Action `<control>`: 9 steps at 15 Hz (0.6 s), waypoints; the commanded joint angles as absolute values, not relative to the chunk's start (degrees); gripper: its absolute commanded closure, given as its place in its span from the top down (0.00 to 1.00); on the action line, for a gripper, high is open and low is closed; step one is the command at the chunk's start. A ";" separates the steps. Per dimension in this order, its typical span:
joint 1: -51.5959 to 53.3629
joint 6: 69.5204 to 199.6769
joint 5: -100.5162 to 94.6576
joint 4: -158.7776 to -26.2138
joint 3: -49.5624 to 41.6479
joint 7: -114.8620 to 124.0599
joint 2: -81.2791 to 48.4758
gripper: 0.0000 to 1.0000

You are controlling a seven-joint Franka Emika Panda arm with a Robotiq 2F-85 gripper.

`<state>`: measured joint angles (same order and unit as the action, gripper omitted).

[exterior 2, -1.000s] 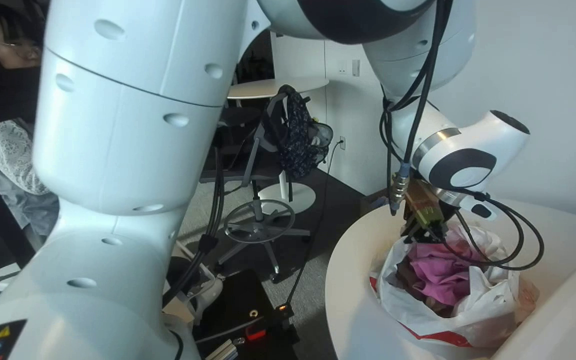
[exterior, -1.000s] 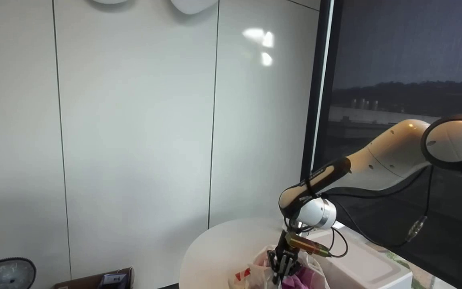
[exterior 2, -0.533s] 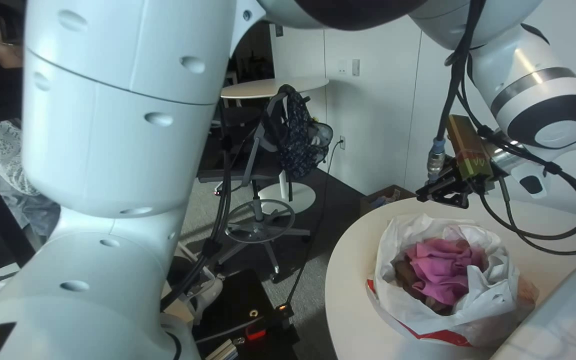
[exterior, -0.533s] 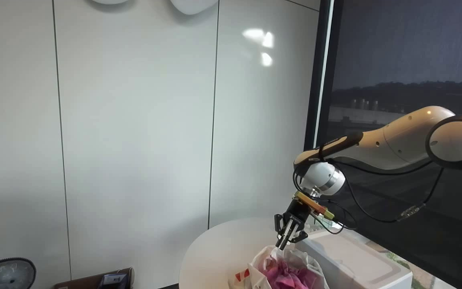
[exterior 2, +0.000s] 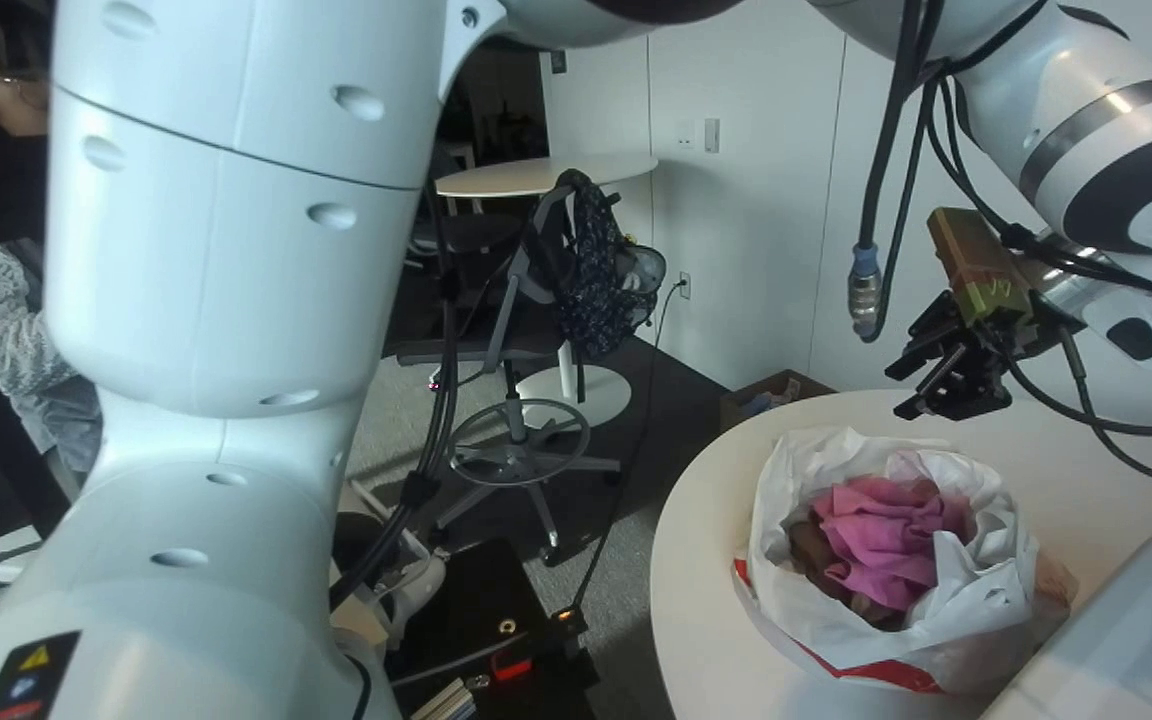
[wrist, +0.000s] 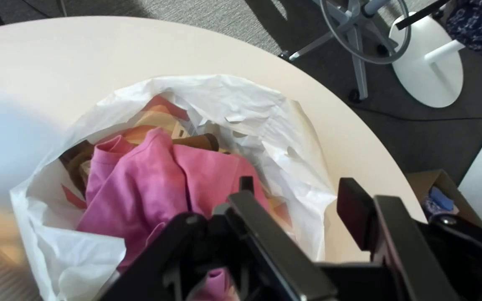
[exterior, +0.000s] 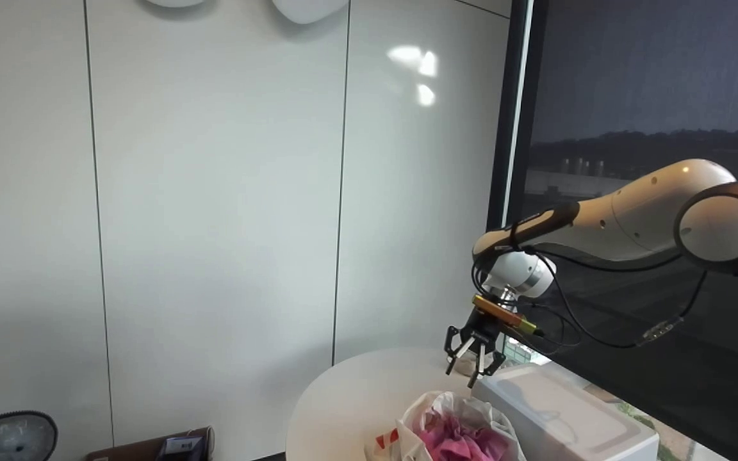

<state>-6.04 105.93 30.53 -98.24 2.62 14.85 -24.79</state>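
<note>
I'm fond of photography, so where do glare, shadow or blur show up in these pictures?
In an exterior view, bright glare spots on the wall, and a faint shadow across the white box; in the wrist view, a bluish and tan smear at the left edge, too blurred to identify, while the pink cloth in the bag looks fairly sharp.

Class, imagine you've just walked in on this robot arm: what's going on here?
A robot arm holds its pincer open, with nothing between the jaws, higher than a white plastic bag and clear of it. Nothing is gripped at this moment. Pink cloth lies crumpled inside the bag, with partly hidden brown things beside it. The bag stands open on a round white table, next to a white box.
</note>
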 commanded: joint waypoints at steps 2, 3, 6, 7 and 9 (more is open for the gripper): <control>-1.94 111.88 22.53 -103.49 -1.15 19.41 -19.45 0.95; -1.50 113.05 20.83 -104.81 -1.49 19.65 -18.53 1.00; -0.59 114.83 16.42 -108.63 -2.09 20.59 -15.31 1.00; -0.45 114.76 15.19 -109.80 -2.19 21.06 -14.20 1.00; -0.39 115.39 13.79 -111.89 -2.09 21.58 -12.36 1.00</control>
<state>-1.72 113.03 16.15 -106.81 -1.18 19.78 -17.30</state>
